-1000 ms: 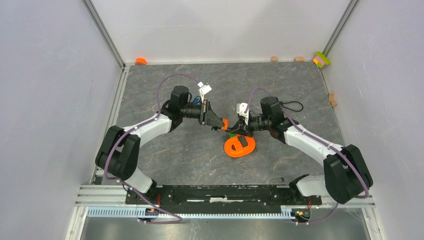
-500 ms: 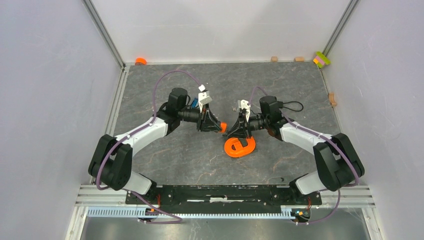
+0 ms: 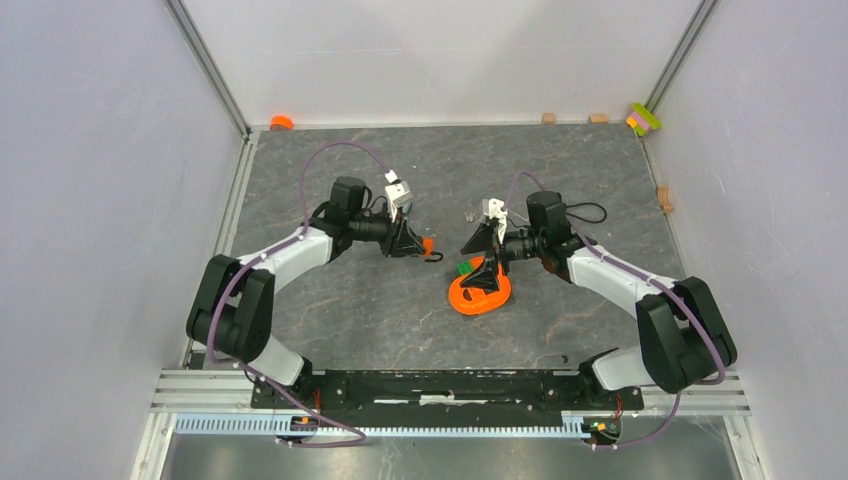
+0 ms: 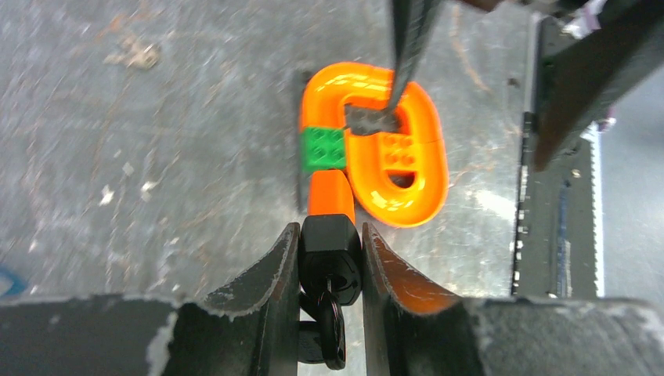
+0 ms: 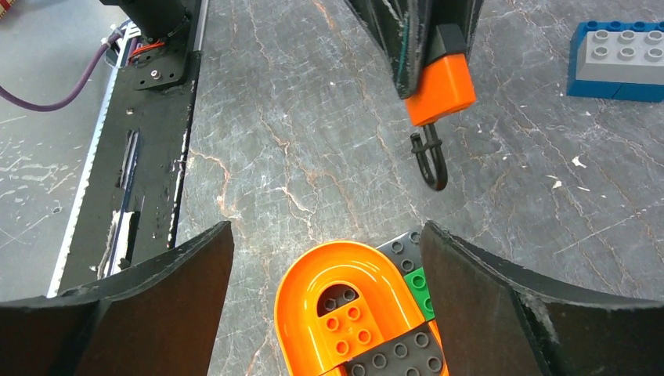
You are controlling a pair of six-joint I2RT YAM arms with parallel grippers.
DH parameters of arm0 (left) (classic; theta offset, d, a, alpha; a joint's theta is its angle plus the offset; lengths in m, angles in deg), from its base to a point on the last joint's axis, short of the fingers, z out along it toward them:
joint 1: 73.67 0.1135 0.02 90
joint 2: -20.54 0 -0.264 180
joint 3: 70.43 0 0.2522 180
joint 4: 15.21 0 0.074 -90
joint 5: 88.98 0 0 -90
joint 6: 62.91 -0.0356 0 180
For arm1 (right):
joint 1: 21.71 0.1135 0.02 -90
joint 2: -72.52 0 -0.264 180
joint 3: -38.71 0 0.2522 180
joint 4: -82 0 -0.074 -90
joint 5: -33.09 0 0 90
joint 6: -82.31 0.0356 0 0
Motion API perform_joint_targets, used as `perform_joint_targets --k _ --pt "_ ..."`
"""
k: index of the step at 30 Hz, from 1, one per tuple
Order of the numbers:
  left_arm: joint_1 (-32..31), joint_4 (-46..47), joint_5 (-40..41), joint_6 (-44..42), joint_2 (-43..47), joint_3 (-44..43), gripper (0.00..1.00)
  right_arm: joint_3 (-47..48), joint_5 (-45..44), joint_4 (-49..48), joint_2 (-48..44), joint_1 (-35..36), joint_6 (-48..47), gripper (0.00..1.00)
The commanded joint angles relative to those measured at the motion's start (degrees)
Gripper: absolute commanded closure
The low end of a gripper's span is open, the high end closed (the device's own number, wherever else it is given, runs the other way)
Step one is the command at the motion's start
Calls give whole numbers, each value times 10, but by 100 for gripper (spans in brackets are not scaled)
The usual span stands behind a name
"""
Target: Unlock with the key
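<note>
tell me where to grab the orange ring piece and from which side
Probably pinch the rounded end wall of the orange ring piece from straight above, one finger in the recess, one outside. It lies flat, walls up, and that end is clear of the green brick, just ahead of the open right gripper.

Bright, even overhead light, soft shadows; the desk (image 4: pixel 156 157) glares in the left wrist view, near fingers (image 4: pixel 258 313) blurry.
</note>
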Motion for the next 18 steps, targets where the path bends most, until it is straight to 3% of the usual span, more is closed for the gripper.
perform_joint_targets --k 1,11,18 --pt "30 -65 48 -46 -30 -36 98 -1 -1 3 -18 -5 -11 8" --pt "78 -185 63 -21 -121 -122 98 -6 -12 3 -24 -6 -15 4" --pt "111 -288 62 -1 -211 -218 86 -6 -12 2 -22 -6 -13 4"
